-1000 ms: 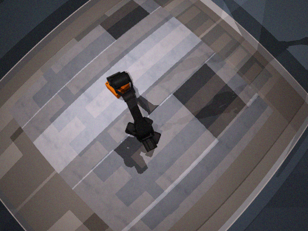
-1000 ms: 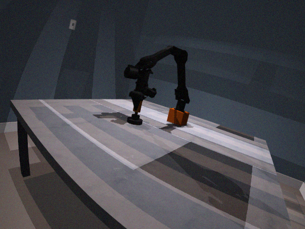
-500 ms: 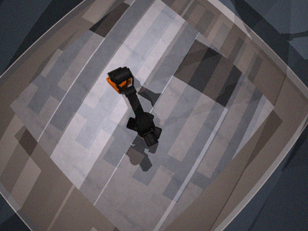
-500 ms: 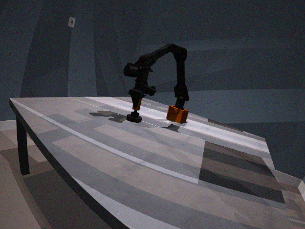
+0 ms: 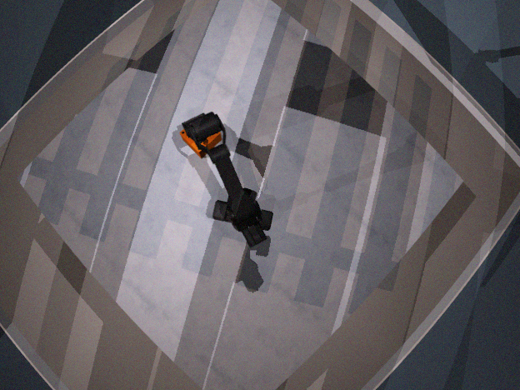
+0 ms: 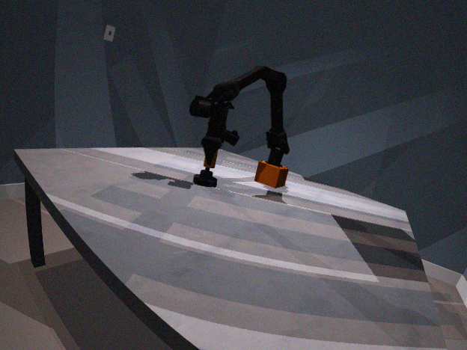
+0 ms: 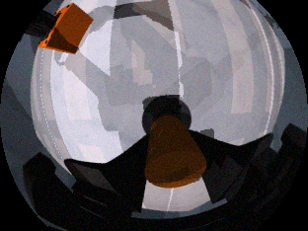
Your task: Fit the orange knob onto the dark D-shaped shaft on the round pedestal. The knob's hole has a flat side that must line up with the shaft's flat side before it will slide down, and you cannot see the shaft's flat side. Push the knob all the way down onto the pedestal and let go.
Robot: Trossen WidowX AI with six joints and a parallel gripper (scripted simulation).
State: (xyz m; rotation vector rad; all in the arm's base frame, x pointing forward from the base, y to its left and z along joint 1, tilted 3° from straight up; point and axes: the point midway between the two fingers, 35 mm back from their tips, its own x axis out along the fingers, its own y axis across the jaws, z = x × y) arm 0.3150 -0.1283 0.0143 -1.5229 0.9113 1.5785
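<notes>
The orange knob [image 6: 212, 161] [image 7: 174, 160] is upright above the round pedestal [image 6: 204, 179] [image 7: 184, 113], its lower end at or just over the top of the dark shaft [image 6: 206, 172]. Whether it touches the shaft, I cannot tell; some of the shaft shows beneath it, so it is not seated. The claw [image 6: 209, 154] [image 7: 169, 135] is clenched on the knob, one finger on each side, presumably so the hole faces straight down and the wrist can turn it. (The flat inside that hole is out of sight, so turning by feel seems the sensible way.) From above, the arm [image 5: 245, 209] [image 6: 216, 120] covers both knob and pedestal. Well apart on the table [image 5: 180, 247] [image 6: 241, 301] [image 7: 197, 64] stands the orange block-shaped base [image 6: 270, 175] [image 7: 74, 30], where the arm is rooted. Next, I judge, comes a slow twist with light downward pressure; pushing hard while misaligned could tilt the knob or make it slip in the grip.
</notes>
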